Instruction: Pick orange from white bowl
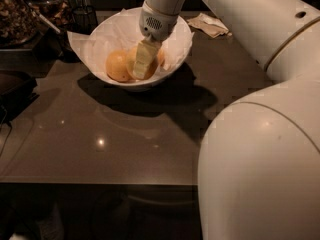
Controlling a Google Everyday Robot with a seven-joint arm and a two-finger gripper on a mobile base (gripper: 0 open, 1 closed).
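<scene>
The white bowl [100, 34], lined with crinkled white paper, stands at the back of the dark table. Three yellow-orange fruits show in it: one orange [117, 65] lies free at the left, another orange [155, 68] lies at the middle, partly hidden, and a third shows partly just right of the gripper. My gripper [144, 70] reaches down into the bowl from above and sits right at the middle orange, its pale end covering the fruit's front.
My large white arm [260, 134] fills the right side of the view. A crumpled paper napkin [212, 25] lies behind the bowl at the right. Dark containers [30, 14] and a black tray [12, 86] stand at the left. The brown tabletop [115, 134] stretches in front.
</scene>
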